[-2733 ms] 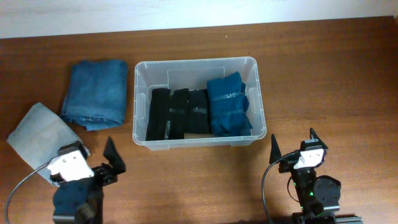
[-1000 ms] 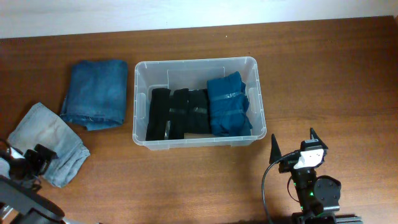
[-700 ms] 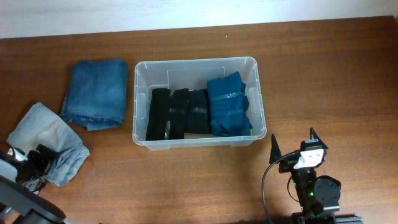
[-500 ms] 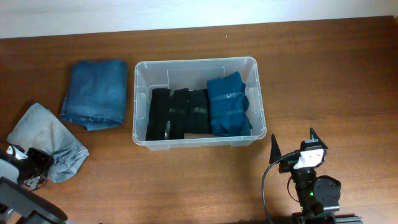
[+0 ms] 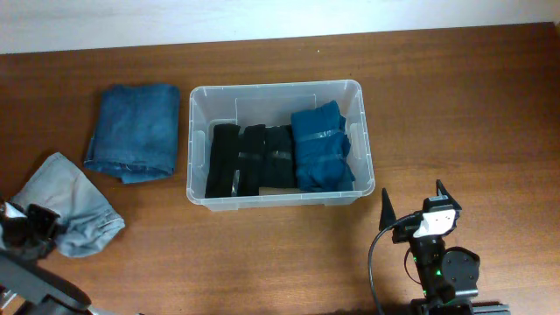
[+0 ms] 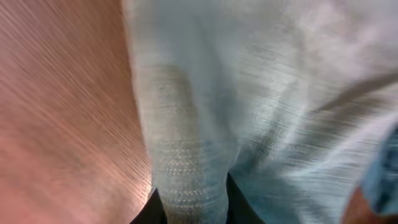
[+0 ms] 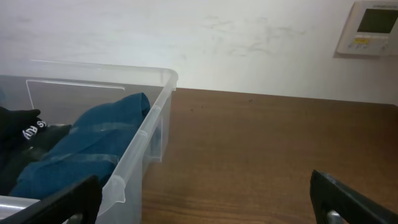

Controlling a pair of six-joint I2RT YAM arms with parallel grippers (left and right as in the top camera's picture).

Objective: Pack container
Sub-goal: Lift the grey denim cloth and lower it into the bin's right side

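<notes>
At the left edge of the counter (image 5: 455, 105): left claw (image 5: 35, 229) clamped on pale jeans (image 5: 74, 197); right claw (image 5: 412, 198) idle, jaws apart; container (image 5: 276, 86) mid-counter, part-filled. Looks like the grasp step. Next: lift over rim, release inside.

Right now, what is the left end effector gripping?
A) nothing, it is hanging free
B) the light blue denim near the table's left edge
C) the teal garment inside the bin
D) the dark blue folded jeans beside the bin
B: in the overhead view the left end effector sits at the edge of the light blue denim, and the left wrist view shows a fold of that pale fabric pinched between its fingers.
</notes>
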